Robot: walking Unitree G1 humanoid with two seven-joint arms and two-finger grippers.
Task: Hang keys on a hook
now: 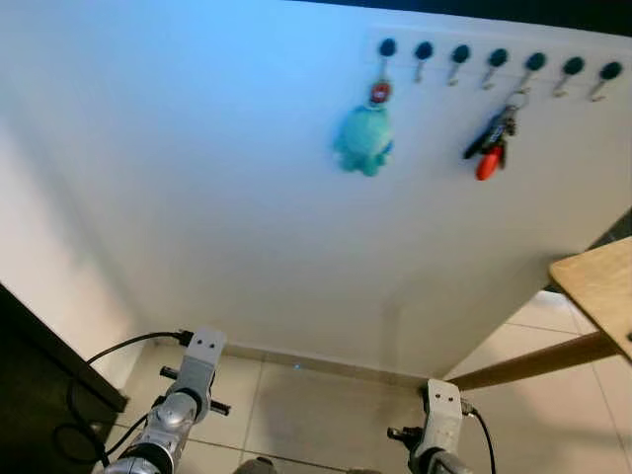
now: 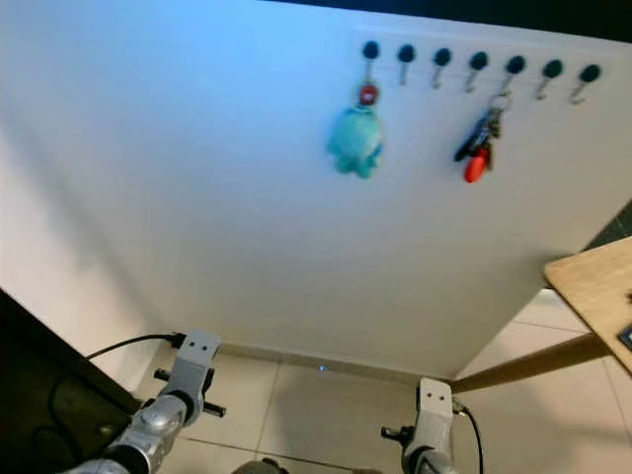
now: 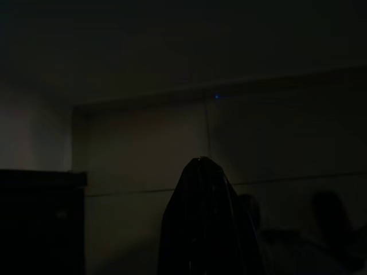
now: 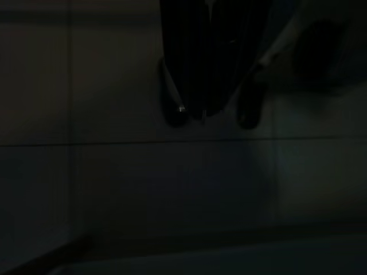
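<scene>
Head view — keys (image 1: 492, 138) hang on hook (image 1: 532, 63); wrist views dark — tool state unclear.

Both silver arms hang low at the bottom of the head view, left arm (image 1: 183, 400) and right arm (image 1: 439, 425) pointing downward, the dark wrist views too dim to tell their jaws' state.

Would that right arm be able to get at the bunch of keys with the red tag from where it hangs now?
Probably not yet: the bunch of keys with the red tag hangs high on the wall, the right arm low.
</scene>
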